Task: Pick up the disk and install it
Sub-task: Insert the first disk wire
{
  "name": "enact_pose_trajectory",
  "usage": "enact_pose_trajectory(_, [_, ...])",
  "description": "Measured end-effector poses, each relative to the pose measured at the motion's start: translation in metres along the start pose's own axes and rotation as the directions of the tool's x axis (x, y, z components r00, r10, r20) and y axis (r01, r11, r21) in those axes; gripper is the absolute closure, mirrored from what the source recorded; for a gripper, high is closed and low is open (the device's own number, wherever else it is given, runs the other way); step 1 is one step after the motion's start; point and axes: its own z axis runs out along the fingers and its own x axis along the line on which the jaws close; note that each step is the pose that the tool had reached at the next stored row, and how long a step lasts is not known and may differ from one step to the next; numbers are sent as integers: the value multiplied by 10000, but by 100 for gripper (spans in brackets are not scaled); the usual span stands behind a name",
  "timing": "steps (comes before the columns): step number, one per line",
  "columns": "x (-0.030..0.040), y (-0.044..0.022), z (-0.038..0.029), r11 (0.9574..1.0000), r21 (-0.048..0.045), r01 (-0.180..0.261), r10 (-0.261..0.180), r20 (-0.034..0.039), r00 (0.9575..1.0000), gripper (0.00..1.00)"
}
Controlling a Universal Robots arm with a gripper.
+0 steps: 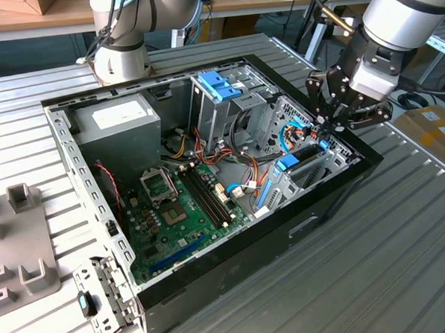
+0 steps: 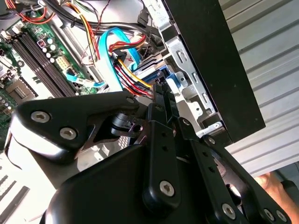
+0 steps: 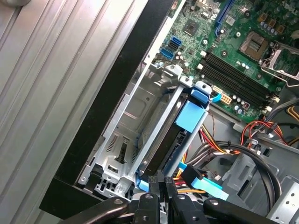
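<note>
The disk (image 3: 161, 140) sits edge-up in the metal bay (image 3: 131, 112) at the computer case's (image 1: 300, 226) corner. The hand (image 1: 331, 122) is at its cable end; I cannot tell its grip. Nearby cables (image 2: 128, 70) might snag.

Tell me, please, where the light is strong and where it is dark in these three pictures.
In the exterior view the ribbed metal table is bright on the left and greyer on the right, while the case's outer wall stays dark. In the second wrist view the gripper is a dark mass and glare falls on the table at the edge. In the first wrist view the table is washed pale, the disk shaded in its bay.
</note>
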Motion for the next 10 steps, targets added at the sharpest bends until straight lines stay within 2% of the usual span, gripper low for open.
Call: enact_pose_trajectory(10, [0,0,0,9980,24,-631,632,-66,9980,83])
